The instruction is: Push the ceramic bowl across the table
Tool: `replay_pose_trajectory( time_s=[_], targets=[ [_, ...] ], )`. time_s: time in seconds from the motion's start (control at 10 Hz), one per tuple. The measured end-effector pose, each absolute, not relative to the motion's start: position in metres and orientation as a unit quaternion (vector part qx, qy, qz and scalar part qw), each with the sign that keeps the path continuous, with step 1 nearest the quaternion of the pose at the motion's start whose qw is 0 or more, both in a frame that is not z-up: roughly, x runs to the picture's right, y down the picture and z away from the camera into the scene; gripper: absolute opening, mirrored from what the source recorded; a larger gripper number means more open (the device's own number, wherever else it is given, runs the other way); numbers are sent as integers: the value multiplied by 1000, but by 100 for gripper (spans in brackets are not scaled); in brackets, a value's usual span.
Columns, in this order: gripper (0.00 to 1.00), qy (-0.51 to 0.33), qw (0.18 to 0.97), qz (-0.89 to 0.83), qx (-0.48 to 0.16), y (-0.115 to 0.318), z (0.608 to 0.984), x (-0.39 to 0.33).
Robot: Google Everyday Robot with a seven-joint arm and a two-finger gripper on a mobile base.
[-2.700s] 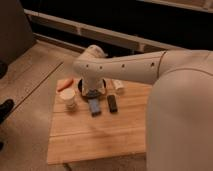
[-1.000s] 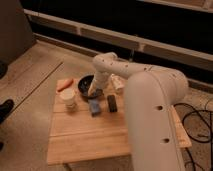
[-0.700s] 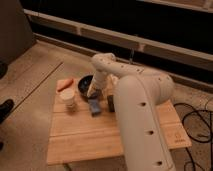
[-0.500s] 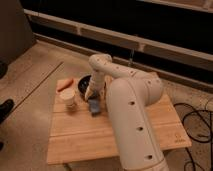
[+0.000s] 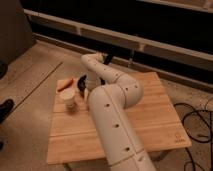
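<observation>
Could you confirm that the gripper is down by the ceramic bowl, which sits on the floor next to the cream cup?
Not quite: the camera view shows the ceramic bowl on the table, not the floor. The gripper is by it, the cream cup alongside.

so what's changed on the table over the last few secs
The arm has swung left across the table, bringing the gripper down by the bowl's front. It now hides the two small items that lay beside the bowl. Nothing was taken hold of. The bowl shows no clear shift. The cup and the orange item stayed put.
</observation>
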State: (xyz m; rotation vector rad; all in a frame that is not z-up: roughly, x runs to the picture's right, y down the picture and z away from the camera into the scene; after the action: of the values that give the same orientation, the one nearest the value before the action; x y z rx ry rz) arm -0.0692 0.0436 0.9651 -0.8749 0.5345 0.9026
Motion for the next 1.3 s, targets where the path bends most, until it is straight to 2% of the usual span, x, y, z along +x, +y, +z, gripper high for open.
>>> replay_pose_trajectory(
  time_s=[0.2,0.4,0.5,0.7,0.9,1.3],
  targets=[
    [65,213,808,430,-341,6,987,-69],
    [65,137,824,481,-267,-44,1003,-76],
    [65,88,823,515,-222,-73,1007,-77],
    [65,23,809,562,-169,-96,1000,-72],
    [65,-14,791,595,-138,-87,983,-54],
    [65,11,779,619,-94,-39,931,-19]
  ],
)
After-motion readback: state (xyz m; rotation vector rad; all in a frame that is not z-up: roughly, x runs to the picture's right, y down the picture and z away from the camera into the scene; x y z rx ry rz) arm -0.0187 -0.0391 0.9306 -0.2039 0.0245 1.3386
